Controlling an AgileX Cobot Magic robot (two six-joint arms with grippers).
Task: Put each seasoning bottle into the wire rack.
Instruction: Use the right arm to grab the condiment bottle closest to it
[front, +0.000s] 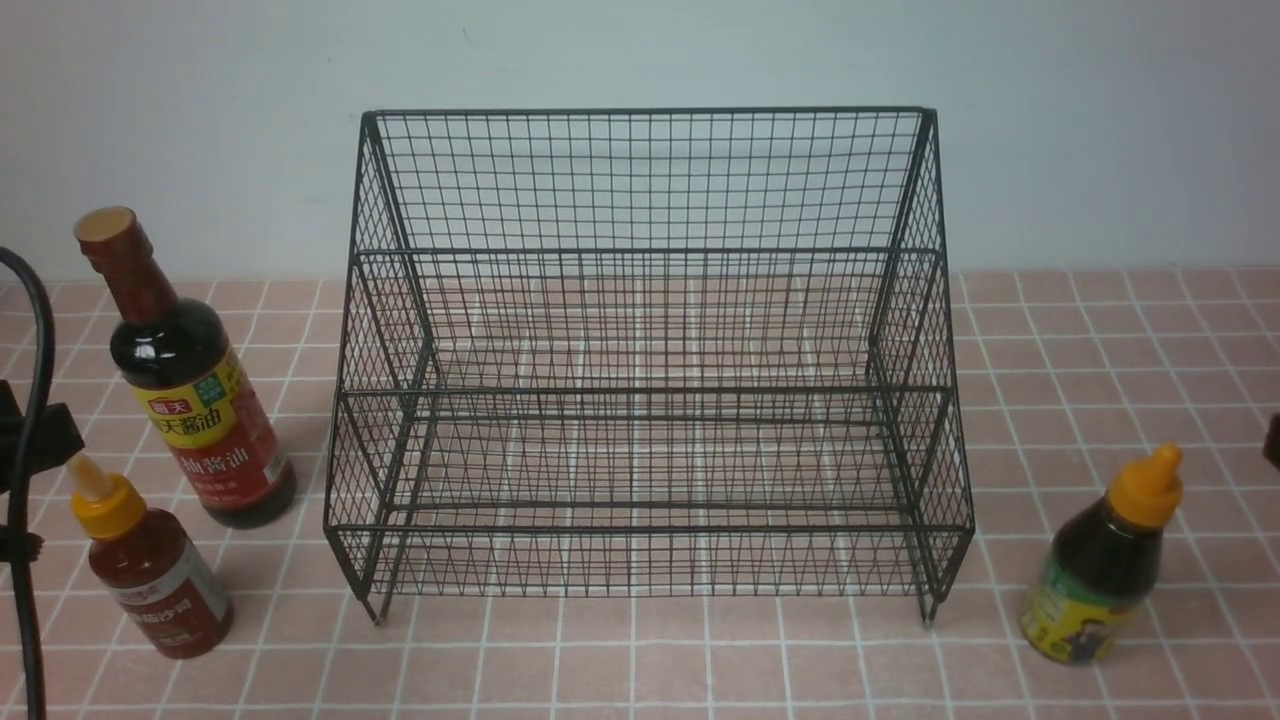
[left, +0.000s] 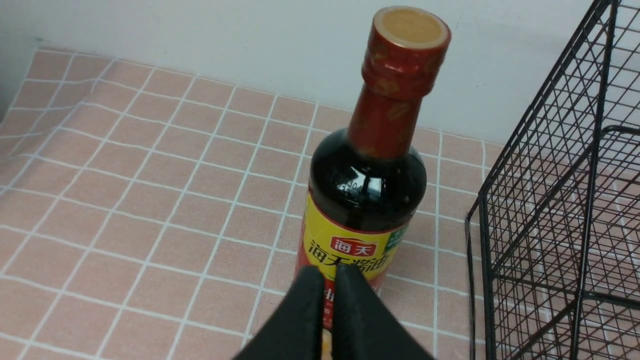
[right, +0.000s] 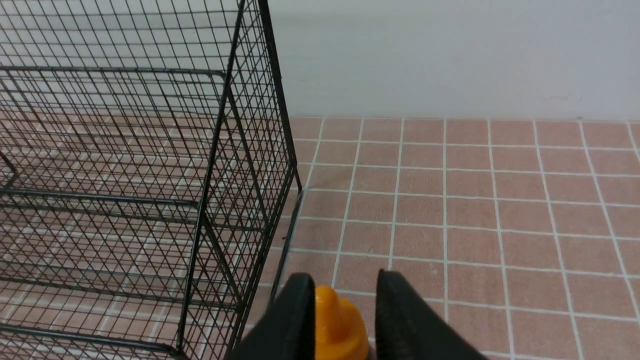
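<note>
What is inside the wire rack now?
No bottle is inside the wire rack: every tier is bare, and the tiled table shows through the mesh. No part is hidden.

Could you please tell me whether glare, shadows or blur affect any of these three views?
Front view: even, soft light; the soy-sauce bottle casts only a faint shadow. Left wrist view: a bright glare patch on that bottle's dark shoulder; the left gripper is soft, near the lens. Right wrist view: the wire rack is sharp, the orange cap slightly blurred.
</note>
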